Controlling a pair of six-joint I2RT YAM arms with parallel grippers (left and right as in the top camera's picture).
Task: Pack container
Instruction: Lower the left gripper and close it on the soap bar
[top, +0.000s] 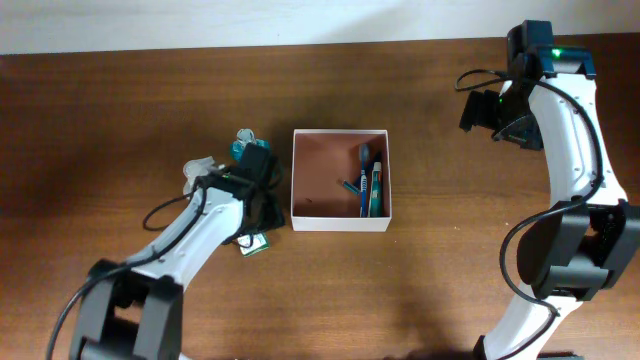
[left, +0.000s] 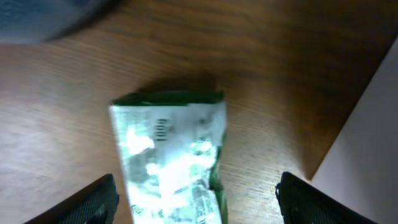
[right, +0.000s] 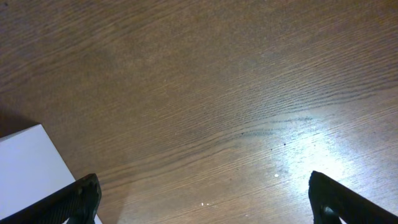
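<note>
The container (top: 320, 172), a square white-walled box with a pinkish-brown inside, sits at the table's middle and holds a blue toothbrush (top: 364, 160) and a small tube (top: 376, 190). My left gripper (top: 257, 228) is open just left of the box, above a green-and-white packet (top: 254, 246). In the left wrist view the packet (left: 168, 158) lies flat on the wood between the open fingers (left: 196, 202), with the box's wall (left: 367, 149) at the right. My right gripper (top: 492, 110) is open and empty above bare wood (right: 202, 199), at the far right.
A teal bottle (top: 243, 146) and a clear wrapped item (top: 198, 168) lie left of the box, behind my left arm. A white corner of the box (right: 28, 168) shows in the right wrist view. The table's back edge meets a pale wall.
</note>
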